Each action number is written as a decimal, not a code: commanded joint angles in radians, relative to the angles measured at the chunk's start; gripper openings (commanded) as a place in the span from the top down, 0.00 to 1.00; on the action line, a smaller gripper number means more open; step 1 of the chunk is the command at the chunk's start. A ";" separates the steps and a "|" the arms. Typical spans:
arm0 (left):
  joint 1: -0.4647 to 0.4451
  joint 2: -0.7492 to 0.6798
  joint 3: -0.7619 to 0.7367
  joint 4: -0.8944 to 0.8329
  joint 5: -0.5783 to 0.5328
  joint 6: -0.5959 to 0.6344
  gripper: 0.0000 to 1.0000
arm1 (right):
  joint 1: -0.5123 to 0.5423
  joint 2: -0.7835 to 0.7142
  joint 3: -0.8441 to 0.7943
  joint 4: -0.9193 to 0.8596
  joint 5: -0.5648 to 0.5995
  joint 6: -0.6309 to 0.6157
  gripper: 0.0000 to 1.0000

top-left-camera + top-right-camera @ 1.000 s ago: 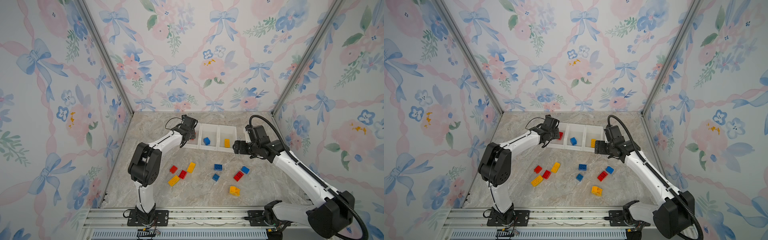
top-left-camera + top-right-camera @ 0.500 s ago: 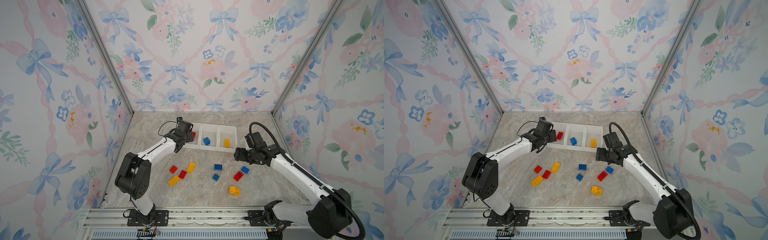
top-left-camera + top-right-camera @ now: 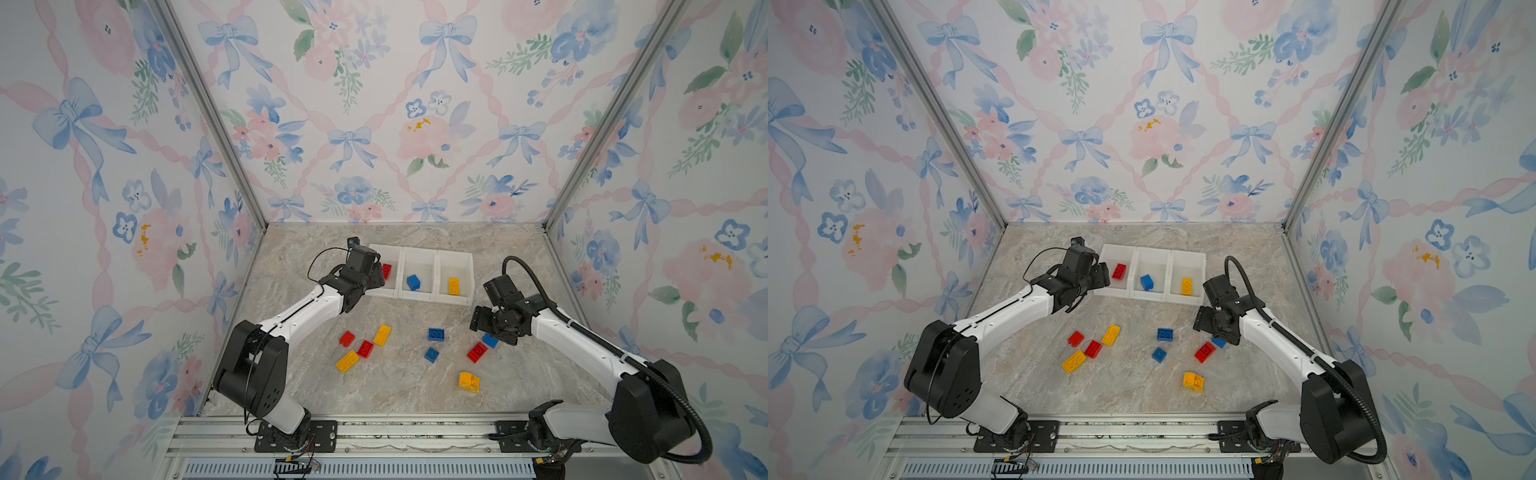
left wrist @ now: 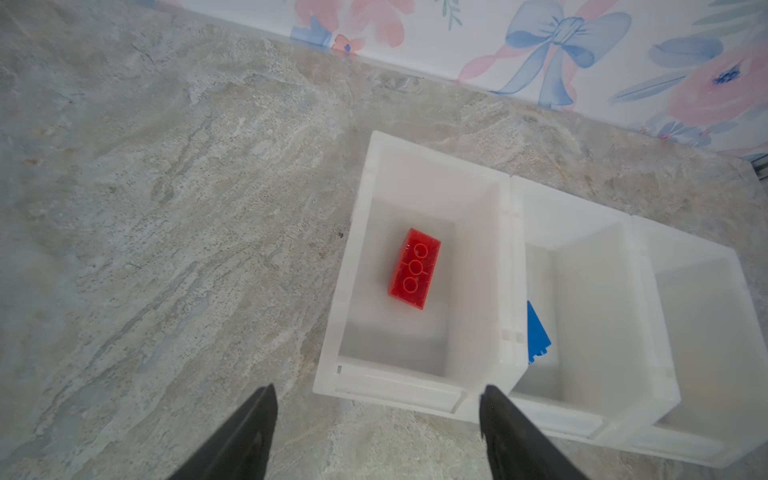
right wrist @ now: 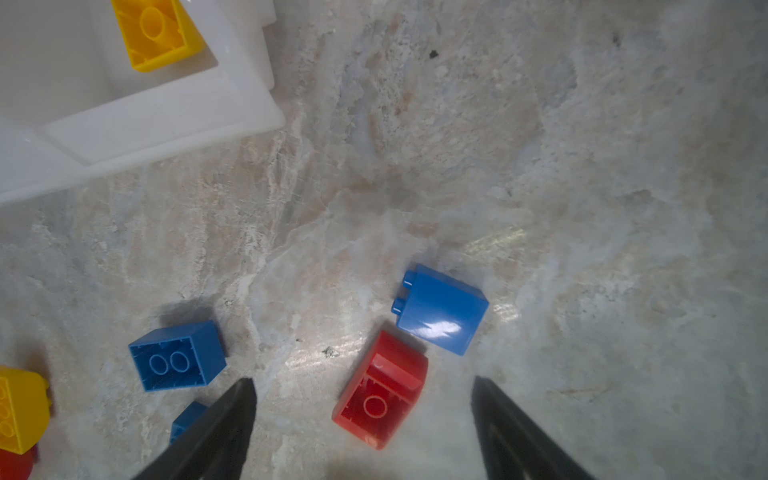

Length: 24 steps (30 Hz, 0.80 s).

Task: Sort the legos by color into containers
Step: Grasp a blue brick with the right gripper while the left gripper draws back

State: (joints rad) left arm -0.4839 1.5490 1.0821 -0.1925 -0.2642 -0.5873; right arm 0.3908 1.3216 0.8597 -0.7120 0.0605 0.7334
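Three white containers (image 3: 415,296) (image 3: 1150,296) stand in a row at the back. The left one holds a red lego (image 4: 414,269), the middle one a blue lego (image 3: 413,282), the right one a yellow lego (image 5: 156,33). My left gripper (image 4: 376,390) is open and empty, just outside the left container's near wall. My right gripper (image 5: 363,384) is open above the table. A loose red lego (image 5: 382,390) lies on its side between its fingers, untouched. A blue lego (image 5: 440,309) lies just beyond it.
Loose legos on the marble table in both top views: two red (image 3: 346,338) (image 3: 365,348) and two yellow (image 3: 382,335) (image 3: 347,361) at front left, two blue (image 3: 436,334) (image 3: 431,354) in the middle, one yellow (image 3: 469,381) at front right. Patterned walls enclose the table.
My left gripper has opened wider and drawn back from over the left container, where the red lego lies. My right arm has moved from beside the right container forward to over the red and blue legos.
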 commanded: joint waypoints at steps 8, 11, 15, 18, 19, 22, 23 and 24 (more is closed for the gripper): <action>-0.002 -0.079 -0.065 0.022 0.008 -0.018 0.18 | -0.074 0.049 -0.077 0.077 -0.009 0.123 0.22; 0.002 -0.087 -0.074 0.022 0.009 -0.019 0.17 | -0.094 0.077 -0.079 0.096 -0.017 0.132 0.23; 0.007 -0.097 -0.082 0.022 0.009 -0.020 0.16 | -0.112 0.121 -0.079 0.117 -0.029 0.138 0.24; 0.010 -0.102 -0.085 0.022 0.009 -0.022 0.16 | -0.116 0.145 -0.073 0.124 -0.031 0.138 0.25; 0.011 -0.104 -0.087 0.022 0.009 -0.021 0.15 | -0.117 0.152 -0.071 0.126 -0.028 0.138 0.25; 0.014 -0.108 -0.090 0.022 0.009 -0.022 0.15 | -0.122 0.172 -0.066 0.127 -0.027 0.134 0.26; 0.016 -0.107 -0.091 0.022 0.008 -0.023 0.15 | -0.124 0.179 -0.065 0.128 -0.027 0.132 0.26; 0.017 -0.109 -0.091 0.022 0.009 -0.022 0.15 | -0.125 0.185 -0.064 0.129 -0.027 0.129 0.26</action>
State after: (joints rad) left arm -0.4759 1.4685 1.0039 -0.1799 -0.2611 -0.6029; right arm 0.2783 1.4879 0.7929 -0.5854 0.0338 0.8566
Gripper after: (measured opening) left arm 0.853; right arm 0.740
